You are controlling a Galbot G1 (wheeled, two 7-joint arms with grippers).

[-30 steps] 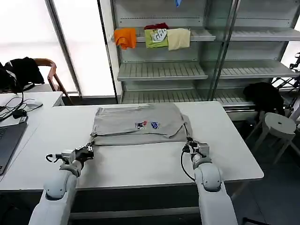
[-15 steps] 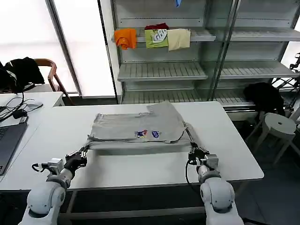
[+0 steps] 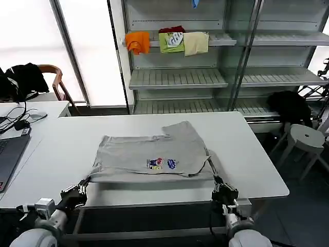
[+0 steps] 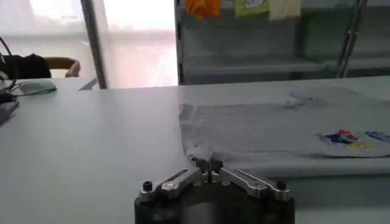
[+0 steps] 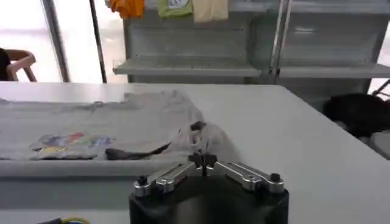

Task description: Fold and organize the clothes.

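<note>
Lower corners of your head view: pale grey rounded arms, black wrists. The left gripper (image 4: 208, 164) and right gripper (image 5: 203, 160) have silver fingers with black screws on black bases.

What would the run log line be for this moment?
phase: dragging T-shirt toward table near edge | left gripper: shut on hem corner | right gripper: shut on hem corner

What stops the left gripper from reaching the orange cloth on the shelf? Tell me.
Probably out of reach: the left gripper is shut on the light grey cotton T-shirt, and the white table lies between it and the orange cloth.
</note>
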